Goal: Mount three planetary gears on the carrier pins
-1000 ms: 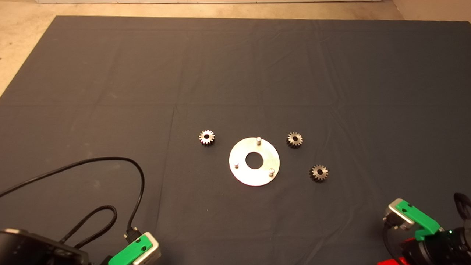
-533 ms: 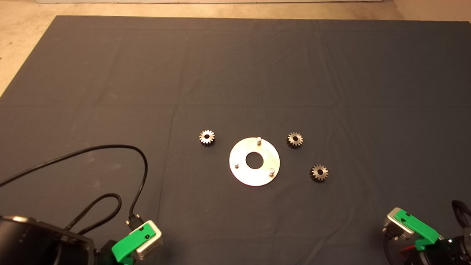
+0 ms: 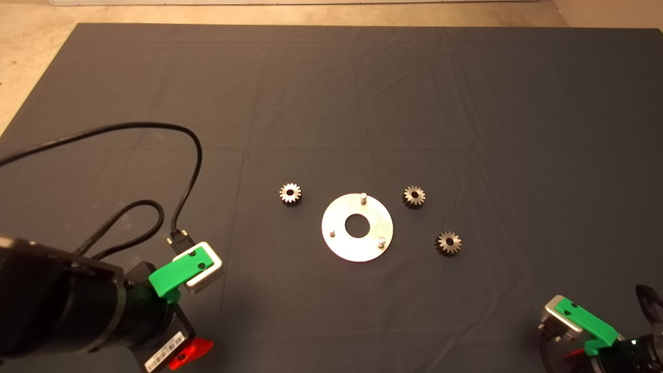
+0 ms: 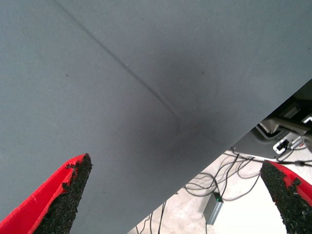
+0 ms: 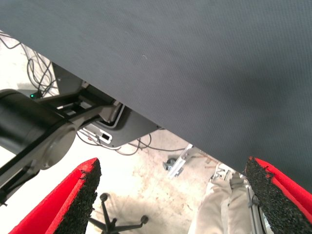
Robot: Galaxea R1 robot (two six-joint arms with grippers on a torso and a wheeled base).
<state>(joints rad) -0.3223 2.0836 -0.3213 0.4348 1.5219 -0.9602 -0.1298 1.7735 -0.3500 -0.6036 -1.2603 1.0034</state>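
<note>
Over the worktop (image 3: 331, 77) from the head camera, all three planetary gears lie loose around the disc (image 3: 357, 227): one (image 3: 290, 194) on its left, two (image 3: 414, 196) (image 3: 448, 243) on its right, and the three carrier pins (image 3: 363, 196) stand bare — so no gear is installed yet, and this looks like the approach to a first pick. Left gripper (image 3: 181, 277) sits low left, well apart from the nearest gear; right gripper (image 3: 582, 324) waits at the lower right edge. A white label on the left arm is too small to read. Left wrist view: fingers (image 4: 68, 195) spread wide, empty, over bare mat. Right wrist view: fingers (image 5: 80, 195) wide apart too, nothing held, a person's legs (image 5: 224, 204) beyond the edge. Next move — reach the left gear and line up squarely.
</note>
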